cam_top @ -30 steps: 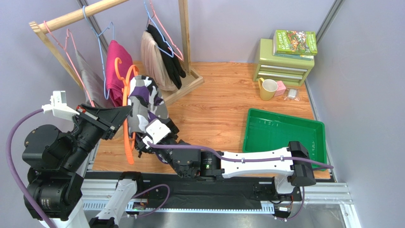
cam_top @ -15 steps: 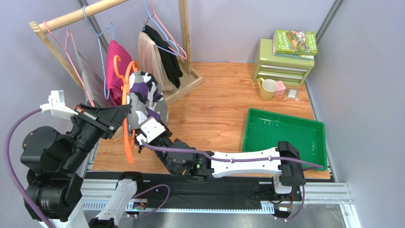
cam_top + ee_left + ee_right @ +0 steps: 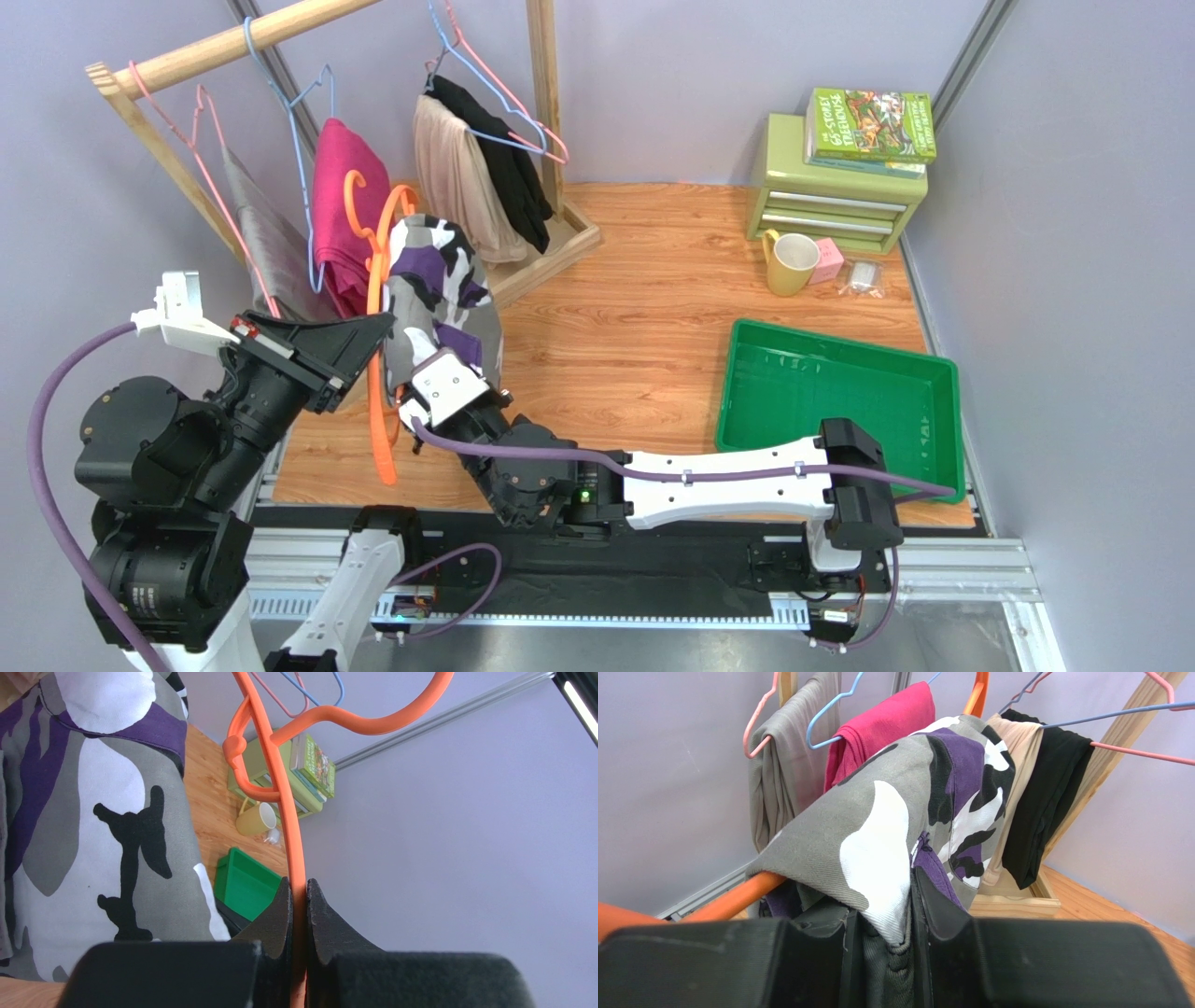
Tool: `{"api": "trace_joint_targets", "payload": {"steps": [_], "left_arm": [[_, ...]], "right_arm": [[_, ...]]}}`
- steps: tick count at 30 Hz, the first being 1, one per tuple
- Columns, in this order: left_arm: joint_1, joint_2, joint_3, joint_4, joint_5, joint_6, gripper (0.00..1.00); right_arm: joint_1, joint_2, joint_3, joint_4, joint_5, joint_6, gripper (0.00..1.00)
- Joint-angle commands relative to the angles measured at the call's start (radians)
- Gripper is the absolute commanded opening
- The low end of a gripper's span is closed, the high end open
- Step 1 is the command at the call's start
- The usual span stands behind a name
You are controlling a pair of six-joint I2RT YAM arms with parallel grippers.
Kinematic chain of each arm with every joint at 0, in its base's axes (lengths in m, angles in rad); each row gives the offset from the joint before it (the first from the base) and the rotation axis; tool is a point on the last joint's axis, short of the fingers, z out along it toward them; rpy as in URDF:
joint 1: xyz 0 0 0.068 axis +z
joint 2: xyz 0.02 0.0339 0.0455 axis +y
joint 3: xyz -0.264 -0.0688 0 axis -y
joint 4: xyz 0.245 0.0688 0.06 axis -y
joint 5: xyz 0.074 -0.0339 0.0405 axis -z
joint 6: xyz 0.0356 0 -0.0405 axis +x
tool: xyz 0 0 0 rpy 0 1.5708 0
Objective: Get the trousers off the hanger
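Your right wrist view gives you what the overhead cannot. The right tool (image 3: 887, 927) has a hanging fold of the camouflage trousers (image 3: 878, 833) packed into the gap between its fingers (image 3: 933, 917), so it is clamped on that cloth. Just to the tool's left, the orange hanger (image 3: 734, 894) shows its bar, and the trousers drape over it. From above, that pinch is hidden under the arm's white wrist block and the cloth itself.

Your left wrist view settles the other side. The left tool (image 3: 298, 910) has its fingertips pressed together on the thin orange rod of the hanger, with no gap either side of it. The camouflage cloth hangs close beside this tool.

Only the overhead view shows you both arms at once. They meet at the near left of the desk (image 3: 659, 322), with the trousers between and above the two tools. The pink trousers (image 3: 334, 196) hang beyond both tools on a blue hanger (image 3: 312, 105) on the wooden rack (image 3: 253, 35). A beige garment (image 3: 456, 175) and a black garment (image 3: 512, 175) hang farther along it.
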Motion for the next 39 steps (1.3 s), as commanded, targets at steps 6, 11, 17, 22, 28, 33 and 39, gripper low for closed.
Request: {"api": "trace_joint_targets", "payload": {"steps": [6, 11, 17, 22, 28, 33, 39], "left_arm": [[-0.008, -0.033, -0.077, 0.147, -0.001, 0.045, 0.00], [-0.008, -0.037, -0.118, 0.148, -0.010, 0.055, 0.00], [-0.008, -0.040, -0.155, 0.148, -0.021, 0.056, 0.00], [-0.008, -0.036, -0.158, 0.147, -0.024, 0.062, 0.00], [-0.008, -0.033, -0.178, 0.147, -0.030, 0.065, 0.00], [-0.008, -0.039, -0.199, 0.147, -0.038, 0.065, 0.00], [-0.008, -0.048, -0.213, 0.147, -0.049, 0.072, 0.00]], "right_arm": [[0.019, -0.102, 0.161, 0.114, 0.036, -0.083, 0.00], [0.025, -0.103, 0.222, 0.089, 0.019, -0.125, 0.00], [0.028, -0.119, 0.282, 0.098, 0.009, -0.193, 0.00], [0.031, -0.154, 0.302, 0.121, 0.001, -0.228, 0.00], [0.039, -0.192, 0.345, 0.138, -0.030, -0.271, 0.00], [0.043, -0.211, 0.403, 0.140, -0.056, -0.311, 0.00], [0.043, -0.226, 0.444, 0.167, -0.077, -0.359, 0.00]]}}
